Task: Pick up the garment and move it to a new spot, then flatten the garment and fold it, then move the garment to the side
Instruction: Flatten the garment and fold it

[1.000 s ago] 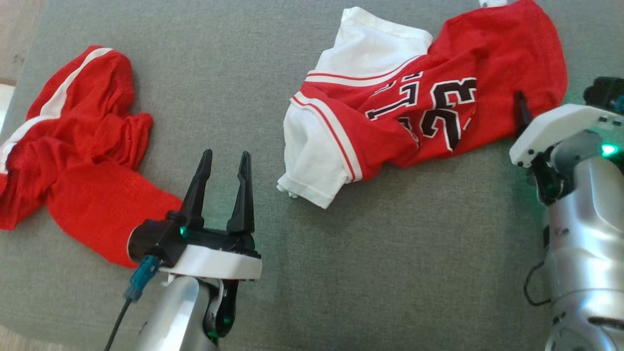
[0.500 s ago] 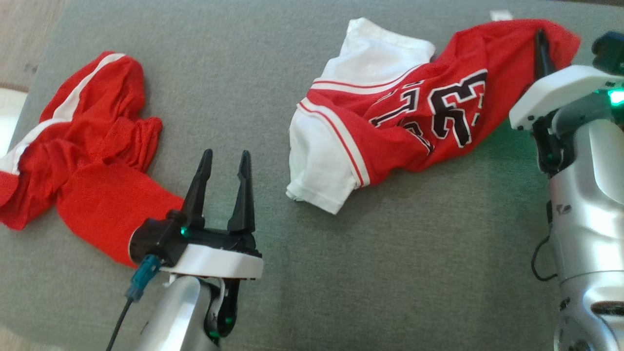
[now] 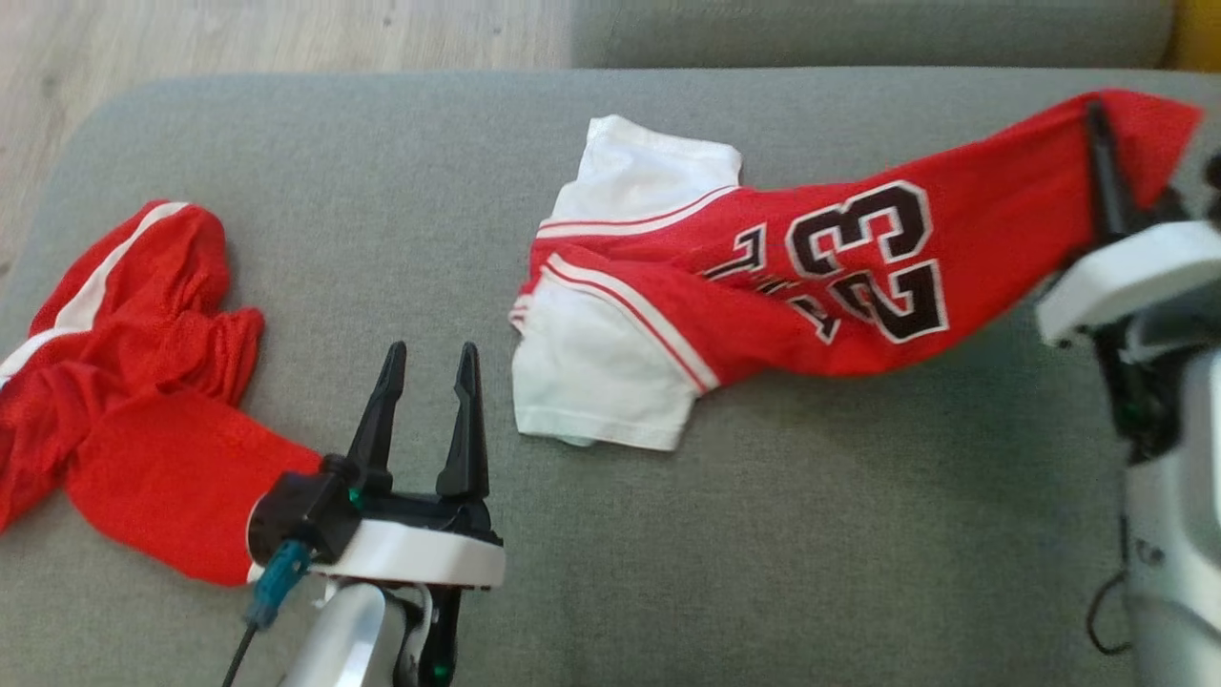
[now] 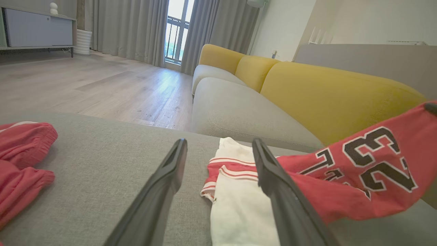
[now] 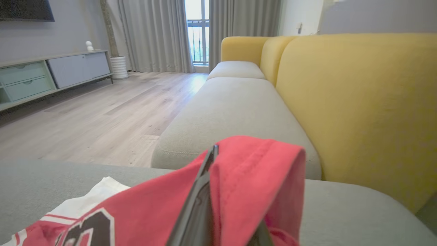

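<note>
The garment is a red jersey (image 3: 839, 277) with white sleeves and a black 23, stretched across the grey cushion (image 3: 763, 553). Its white sleeve end rests on the cushion, while its red right end is raised. My right gripper (image 3: 1099, 113) is shut on that red end, and the cloth drapes over the fingers (image 5: 201, 201) in the right wrist view. My left gripper (image 3: 431, 355) stands open with nothing in it, low over the cushion, left of the white sleeve (image 4: 239, 205). From the left wrist, the jersey (image 4: 358, 177) lies beyond the right finger.
Crumpled red shorts (image 3: 134, 382) with a white stripe lie at the cushion's left end, beside my left wrist. A yellow-backed sofa (image 5: 358, 102) runs behind the cushion. Wooden floor (image 3: 238, 38) lies past the far left edge.
My right gripper has carried the jersey's red end up, pulling the garment out long. The head camera has shifted too. My left gripper stays open in place.
</note>
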Controlling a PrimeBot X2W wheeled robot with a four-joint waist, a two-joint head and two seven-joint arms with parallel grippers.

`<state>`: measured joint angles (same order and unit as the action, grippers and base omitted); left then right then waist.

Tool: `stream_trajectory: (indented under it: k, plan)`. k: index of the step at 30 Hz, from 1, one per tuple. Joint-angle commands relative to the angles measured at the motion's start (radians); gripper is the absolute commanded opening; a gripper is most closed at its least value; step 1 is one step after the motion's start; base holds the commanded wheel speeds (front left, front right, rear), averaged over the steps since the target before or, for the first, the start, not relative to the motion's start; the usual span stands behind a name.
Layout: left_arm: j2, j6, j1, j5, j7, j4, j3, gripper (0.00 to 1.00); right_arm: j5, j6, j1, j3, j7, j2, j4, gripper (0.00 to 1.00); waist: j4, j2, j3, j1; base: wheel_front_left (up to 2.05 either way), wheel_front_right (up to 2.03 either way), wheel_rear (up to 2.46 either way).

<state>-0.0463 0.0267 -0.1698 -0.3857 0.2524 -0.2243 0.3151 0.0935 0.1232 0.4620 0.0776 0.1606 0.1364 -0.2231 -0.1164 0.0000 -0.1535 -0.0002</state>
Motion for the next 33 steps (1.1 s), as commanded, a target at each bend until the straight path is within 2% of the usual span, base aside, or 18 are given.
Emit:
stream_trajectory:
  k: [1, 5, 9, 12, 13, 17, 21, 22, 23, 24, 28, 33]
  plan:
    - [-0.004, 0.001, -0.008, 0.006, 0.009, 0.029, -0.034, 1.00, -0.015, 0.008, -0.007, 0.003, 0.040, 0.008, 0.104, 0.00, 0.005, 0.0000, 0.014, 0.0002, 0.00, 0.00, 0.00]
    - [-0.004, 0.002, 0.000, -0.004, 0.009, 0.034, -0.024, 1.00, -0.042, 0.008, -0.070, 0.036, 0.157, 0.007, 0.280, 0.00, -0.018, 0.0000, 0.005, 0.0002, 0.00, 0.00, 0.00]
    - [-0.004, 0.002, -0.009, -0.010, 0.009, 0.037, -0.011, 1.00, -0.060, 0.008, -0.067, 0.052, 0.248, 0.007, 0.320, 0.00, -0.053, 0.0000, -0.022, 0.0002, 0.00, 0.00, 0.00]
    - [-0.004, 0.002, -0.021, -0.011, 0.009, 0.036, -0.002, 1.00, -0.091, 0.008, -0.026, 0.061, 0.284, 0.020, 0.242, 0.00, -0.083, 0.0000, -0.046, 0.0002, 0.00, 0.00, 0.00]
    - [-0.004, 0.002, -0.030, -0.011, 0.009, 0.035, 0.004, 1.00, -0.124, 0.008, 0.018, 0.075, 0.294, 0.035, 0.153, 0.00, -0.104, 0.0000, -0.063, 0.0002, 0.00, 0.00, 0.00]
    - [-0.004, 0.005, -0.049, -0.011, 0.009, 0.031, 0.020, 1.00, -0.217, 0.008, 0.121, 0.115, 0.269, 0.077, -0.066, 0.00, -0.147, 0.0000, -0.093, 0.0002, 0.00, 0.00, 0.00]
    - [-0.004, 0.002, -0.062, -0.016, 0.009, 0.029, 0.026, 1.00, -0.295, 0.008, 0.216, 0.153, 0.227, 0.094, -0.276, 0.00, -0.173, 0.0000, -0.112, 0.0002, 0.00, 0.00, 0.00]
    - [-0.004, 0.002, -0.062, -0.016, 0.009, 0.029, 0.026, 1.00, -0.295, 0.008, 0.216, 0.153, 0.227, 0.094, -0.276, 0.00, -0.173, 0.0000, -0.112, 0.0002, 0.00, 0.00, 0.00]
    - [-0.004, 0.002, -0.064, -0.017, 0.009, 0.029, 0.027, 1.00, -0.308, 0.008, 0.237, 0.160, 0.218, 0.094, -0.327, 0.18, -0.176, 0.0000, -0.115, 0.0002, 0.00, 0.00, 0.00]
    - [-0.004, 0.002, -0.064, -0.017, 0.009, 0.029, 0.027, 1.00, -0.314, 0.008, 0.255, 0.165, 0.212, 0.092, -0.378, 1.00, -0.178, 0.0000, -0.117, 0.0002, 0.00, 0.00, 0.00]
    - [-0.004, -0.001, -0.066, -0.017, 0.009, 0.025, 0.028, 1.00, -0.349, 0.008, 0.317, 0.168, 0.161, 0.098, -0.518, 1.00, -0.174, 0.0000, -0.115, 0.0002, 0.00, 0.00, 0.00]
    - [-0.004, -0.003, -0.065, -0.013, 0.009, 0.022, 0.021, 1.00, -0.358, 0.008, 0.373, 0.175, 0.096, 0.080, -0.616, 1.00, -0.136, 0.0000, -0.094, 0.0002, 0.00, 0.00, 0.00]
